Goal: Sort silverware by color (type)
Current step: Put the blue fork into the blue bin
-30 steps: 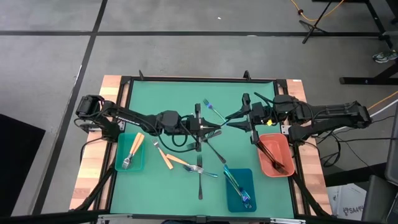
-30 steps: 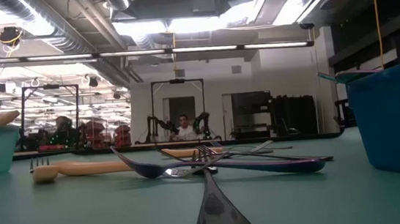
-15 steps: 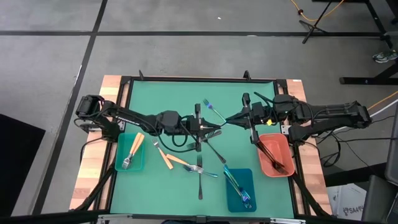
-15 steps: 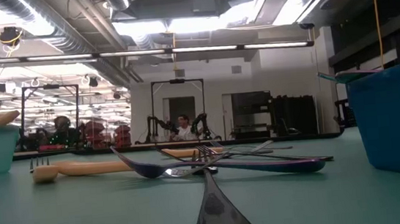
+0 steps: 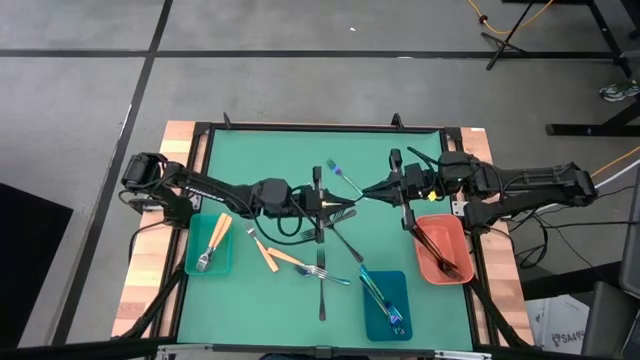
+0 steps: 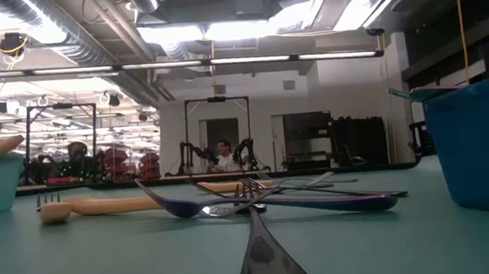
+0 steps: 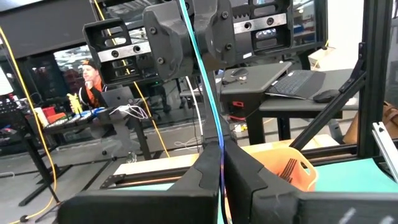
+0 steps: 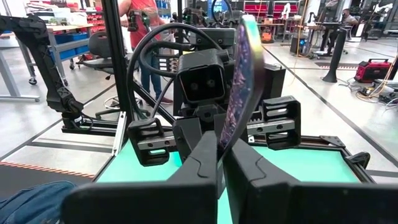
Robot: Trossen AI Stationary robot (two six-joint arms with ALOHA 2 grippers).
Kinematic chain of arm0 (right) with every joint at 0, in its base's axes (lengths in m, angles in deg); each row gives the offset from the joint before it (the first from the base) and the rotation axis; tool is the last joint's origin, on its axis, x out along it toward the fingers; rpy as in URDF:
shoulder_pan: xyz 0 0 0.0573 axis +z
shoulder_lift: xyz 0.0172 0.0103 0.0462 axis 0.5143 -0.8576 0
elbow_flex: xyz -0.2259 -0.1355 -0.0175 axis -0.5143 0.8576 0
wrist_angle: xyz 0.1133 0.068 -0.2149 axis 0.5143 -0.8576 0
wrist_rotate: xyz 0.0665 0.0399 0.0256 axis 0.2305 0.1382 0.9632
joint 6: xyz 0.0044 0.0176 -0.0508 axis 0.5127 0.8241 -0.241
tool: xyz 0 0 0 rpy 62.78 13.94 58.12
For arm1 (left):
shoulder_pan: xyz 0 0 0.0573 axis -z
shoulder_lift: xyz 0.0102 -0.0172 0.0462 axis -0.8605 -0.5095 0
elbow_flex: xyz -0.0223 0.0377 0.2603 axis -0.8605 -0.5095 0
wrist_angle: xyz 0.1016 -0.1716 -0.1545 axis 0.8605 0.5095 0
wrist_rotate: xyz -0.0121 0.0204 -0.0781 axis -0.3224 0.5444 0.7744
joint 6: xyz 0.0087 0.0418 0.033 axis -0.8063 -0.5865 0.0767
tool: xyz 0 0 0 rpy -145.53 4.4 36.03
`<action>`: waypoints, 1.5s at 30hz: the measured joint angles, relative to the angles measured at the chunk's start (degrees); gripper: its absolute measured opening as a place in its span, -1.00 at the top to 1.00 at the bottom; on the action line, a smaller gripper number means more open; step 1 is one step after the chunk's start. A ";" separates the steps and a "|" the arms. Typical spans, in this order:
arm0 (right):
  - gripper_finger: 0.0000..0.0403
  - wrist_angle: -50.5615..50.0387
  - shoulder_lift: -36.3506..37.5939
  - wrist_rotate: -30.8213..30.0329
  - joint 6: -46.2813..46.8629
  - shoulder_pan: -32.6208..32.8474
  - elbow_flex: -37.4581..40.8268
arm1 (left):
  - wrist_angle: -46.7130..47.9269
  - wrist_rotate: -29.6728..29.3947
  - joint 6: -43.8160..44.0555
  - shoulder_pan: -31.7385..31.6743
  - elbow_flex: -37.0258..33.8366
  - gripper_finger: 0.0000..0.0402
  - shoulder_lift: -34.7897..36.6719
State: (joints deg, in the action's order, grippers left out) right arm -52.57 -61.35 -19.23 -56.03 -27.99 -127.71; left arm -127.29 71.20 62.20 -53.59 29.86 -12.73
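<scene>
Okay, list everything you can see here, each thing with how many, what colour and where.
table: one, green mat, wooden edges
teal tray: one, left side, holds orange-handled pieces
blue tray: one, near edge, holds iridescent pieces
salmon tray: one, right side, holds black pieces
orange-handled utensils: two, loose beside the teal tray
dark forks: several, crossed mid-mat
iridescent utensil: clamped upright above mid-table
person: one of several in the room behind
left gripper: shut on an iridescent piece
right gripper: shut on iridescent utensil, facing the left
</scene>
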 joint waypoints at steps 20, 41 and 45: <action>1.00 -1.55 0.17 -1.49 1.71 0.01 0.00 | 5.17 -1.20 4.29 -0.02 -0.01 0.51 -0.04; 1.00 -10.18 1.22 -3.44 6.92 0.02 0.00 | 28.34 -1.64 9.86 -0.52 0.01 0.49 -0.04; 1.00 -13.15 1.20 -2.64 10.66 0.02 0.00 | 31.72 -1.63 11.68 -0.52 -0.01 0.49 -0.04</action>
State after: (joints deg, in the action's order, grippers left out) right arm -65.72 -60.15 -21.87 -45.37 -27.97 -127.71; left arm -95.57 69.57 73.88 -54.10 29.85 -12.77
